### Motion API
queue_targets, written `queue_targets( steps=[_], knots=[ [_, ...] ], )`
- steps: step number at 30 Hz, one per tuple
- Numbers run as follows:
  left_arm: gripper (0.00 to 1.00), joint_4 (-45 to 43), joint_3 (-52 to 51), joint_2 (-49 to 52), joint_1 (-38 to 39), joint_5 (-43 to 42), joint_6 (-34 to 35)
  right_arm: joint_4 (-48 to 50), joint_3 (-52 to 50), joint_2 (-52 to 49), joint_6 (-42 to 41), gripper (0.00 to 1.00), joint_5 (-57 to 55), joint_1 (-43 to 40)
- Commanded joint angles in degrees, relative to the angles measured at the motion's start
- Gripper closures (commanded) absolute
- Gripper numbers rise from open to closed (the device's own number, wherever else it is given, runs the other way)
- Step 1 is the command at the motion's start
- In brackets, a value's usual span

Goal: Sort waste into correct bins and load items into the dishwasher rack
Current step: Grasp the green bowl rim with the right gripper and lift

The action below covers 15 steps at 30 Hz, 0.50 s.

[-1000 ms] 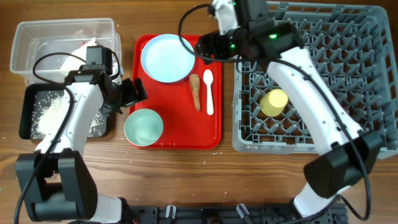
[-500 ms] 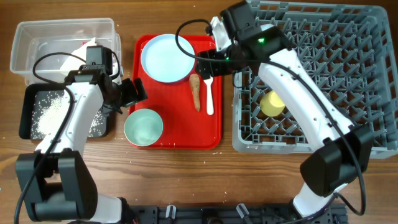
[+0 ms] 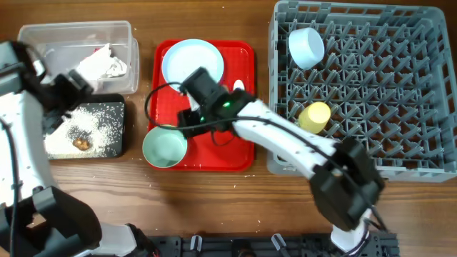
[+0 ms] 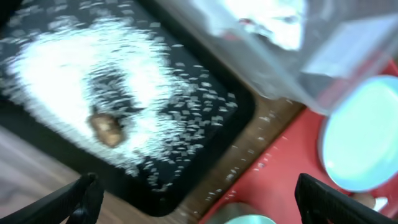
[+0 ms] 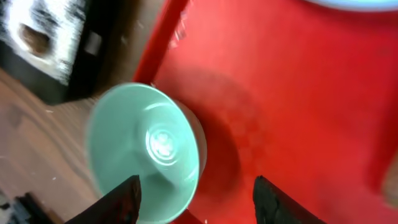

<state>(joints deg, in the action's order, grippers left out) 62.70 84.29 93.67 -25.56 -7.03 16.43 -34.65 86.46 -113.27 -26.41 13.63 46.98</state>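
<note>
Most of the white spoon (image 3: 239, 86) behind the right arm (image 3: 284, 138)

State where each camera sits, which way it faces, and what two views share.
Overhead: fixed above the table, looking straight down on the red tray and grey rack; the left arm and right arm show.
Left wrist: on the left arm, looking down at the black tray holding the brown lump; the left gripper, open, frames the bottom.
Right wrist: on the right arm, looking down at the green bowl; the right gripper, open, shows below.
Shared: overhead and left wrist show the brown lump; overhead and right wrist, the green bowl.
</note>
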Motion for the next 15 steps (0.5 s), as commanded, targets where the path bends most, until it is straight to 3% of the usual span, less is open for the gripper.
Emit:
queue_targets(
  steps=[1, 3, 6, 9, 12, 15],
  knots=[
    [0.00, 0.3, 0.7, -0.9, -4.0, 0.3, 0.5, 1.3, -0.7, -5.1, -2.1, 0.43, -1.5, 1.9],
    [0.00, 0.4, 0.7, -0.9, -5.0, 0.3, 0.5, 2.0, -0.7, -6.6, -2.4, 0.44, -1.3, 2.4],
    [0.00, 0.4, 0.7, -0.9, -5.3, 0.3, 0.5, 1.8, -0.7, -7.3, -4.0, 0.60, -1.4, 2.2],
    [0.00, 0.4, 0.7, -0.9, -5.3, 0.3, 0.5, 2.2, -0.7, -8.3, -4.5, 0.66, -2.0, 2.2],
    [0.00, 0.4, 0.7, -0.9, -5.3, 0.3, 0.5, 2.3, -0.7, -9.1, -5.7, 0.84, -1.9, 2.1],
    [0.00, 0.4, 0.7, -0.9, -5.3, 0.3, 0.5, 2.3, -0.7, -9.1, -5.7, 0.89, -1.9, 2.1]
  ],
)
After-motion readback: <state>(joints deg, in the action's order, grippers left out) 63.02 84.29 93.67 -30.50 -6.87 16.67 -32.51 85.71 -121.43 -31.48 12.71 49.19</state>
